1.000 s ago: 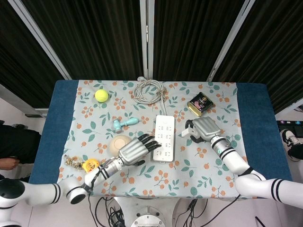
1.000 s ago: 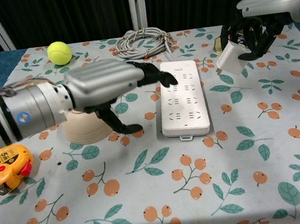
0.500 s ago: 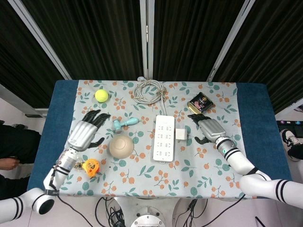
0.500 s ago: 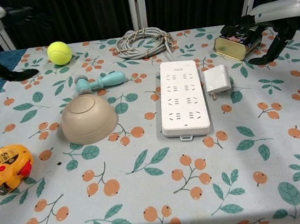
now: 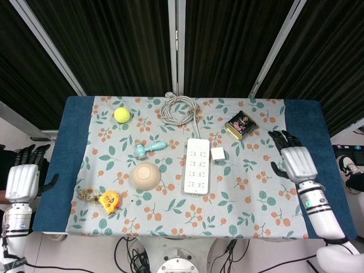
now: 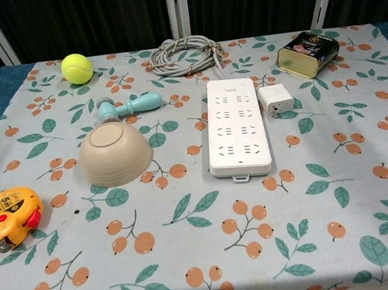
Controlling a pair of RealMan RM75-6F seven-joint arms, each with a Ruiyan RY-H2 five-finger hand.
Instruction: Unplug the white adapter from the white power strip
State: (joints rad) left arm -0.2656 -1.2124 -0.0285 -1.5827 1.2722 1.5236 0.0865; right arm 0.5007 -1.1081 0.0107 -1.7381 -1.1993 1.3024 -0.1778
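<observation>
The white power strip lies lengthwise in the middle of the floral cloth, its sockets bare. The white adapter rests on the cloth just right of the strip, unplugged, prongs pointing toward the front. My left hand hangs off the table's left edge, fingers spread, holding nothing. My right hand hovers over the blue border at the right, fingers apart and empty. The chest view shows neither hand.
A coiled grey cable runs from the strip's far end. Also on the cloth are a gold tin, a tennis ball, a teal tool, an upturned beige bowl and a yellow tape measure.
Both hands have pulled away to the table's sides. The right hand let go of the adapter, which now lies beside the strip. The left hand left the strip.
</observation>
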